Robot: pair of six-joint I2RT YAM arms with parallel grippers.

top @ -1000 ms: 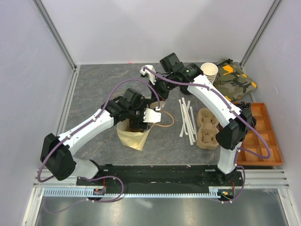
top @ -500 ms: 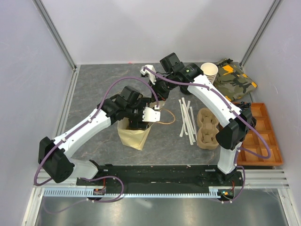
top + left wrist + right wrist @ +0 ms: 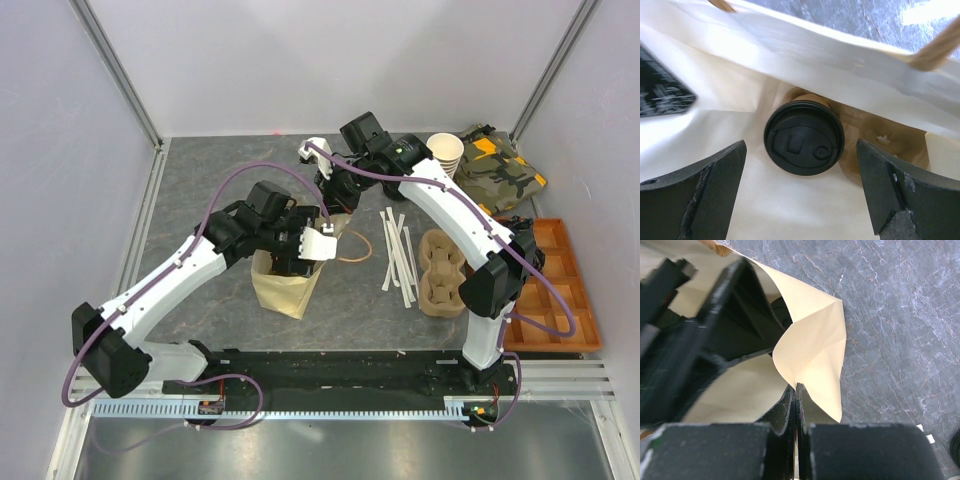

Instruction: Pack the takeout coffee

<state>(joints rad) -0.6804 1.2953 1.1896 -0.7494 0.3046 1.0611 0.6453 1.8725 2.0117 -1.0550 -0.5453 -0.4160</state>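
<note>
Since a second ago the left arm [image 3: 190,270] has swung its elbow toward the lower left of the top view, and its wrist has drawn slightly up-frame. The left gripper [image 3: 318,243] sits over the mouth of the paper bag [image 3: 283,285] near frame centre, jaws spread wide and released, holding nothing. In the left wrist view the takeout coffee [image 3: 804,137] lies inside the bag at centre frame, black lid toward the camera, between the two fingers [image 3: 705,190] and apart from both. The right gripper [image 3: 796,405] is clenched on the bag's edge, a fold of paper pinched over the grey desk [image 3: 210,190].
</note>
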